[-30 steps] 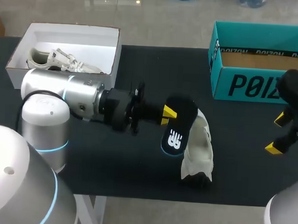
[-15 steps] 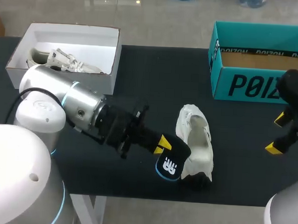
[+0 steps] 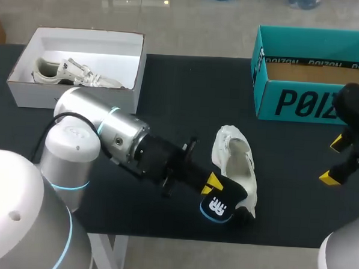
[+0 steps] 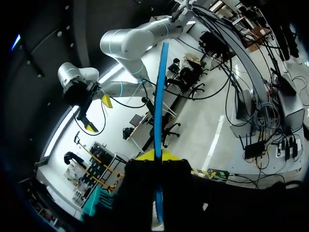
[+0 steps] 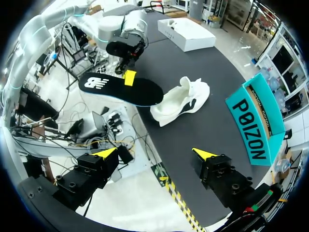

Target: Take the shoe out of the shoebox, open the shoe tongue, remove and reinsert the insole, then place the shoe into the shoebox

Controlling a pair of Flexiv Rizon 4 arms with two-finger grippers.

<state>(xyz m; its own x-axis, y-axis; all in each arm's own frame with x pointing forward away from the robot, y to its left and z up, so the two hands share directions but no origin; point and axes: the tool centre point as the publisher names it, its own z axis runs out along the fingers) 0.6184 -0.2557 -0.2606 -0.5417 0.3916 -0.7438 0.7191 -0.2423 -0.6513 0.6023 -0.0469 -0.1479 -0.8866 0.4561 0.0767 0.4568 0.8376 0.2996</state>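
The left gripper (image 3: 212,183) is clamping the insole (image 3: 219,206) between its two yellow-tipped fingers, one pad on each face. In the left wrist view the left gripper (image 4: 157,155) is showing the insole (image 4: 159,106) edge-on, a thin blue line running straight out between the fingers. From above, the insole is a flat, elongated oval, black on top with a white mark and a thin blue rim. It is hanging just inside the table's front edge, at 6 o'clock on the black tabletop (image 3: 187,93).

The white shoe (image 3: 235,167) is lying just beside the insole, at its 1 o'clock. It is soft and crumpled-looking, its upper slumping open, with a dark patch at the near end. Whether the insole is touching it I cannot tell. In the right wrist view the insole (image 5: 120,89) is overlapping one end of the shoe (image 5: 181,101).

The right gripper (image 3: 334,161) is hovering well apart at the shoe's 3 o'clock, near the table's right edge. Its fingers are standing wide apart and gripping nothing, as the right wrist view of that gripper (image 5: 154,152) confirms. A broad strip of bare tabletop is lying between it and the shoe.

The teal cardboard shoebox (image 3: 307,102) is sitting open-topped at the shoe's 1 o'clock. A white rectangular box (image 3: 82,33) is standing at 10 o'clock, holding another laced white shoe (image 3: 68,71)
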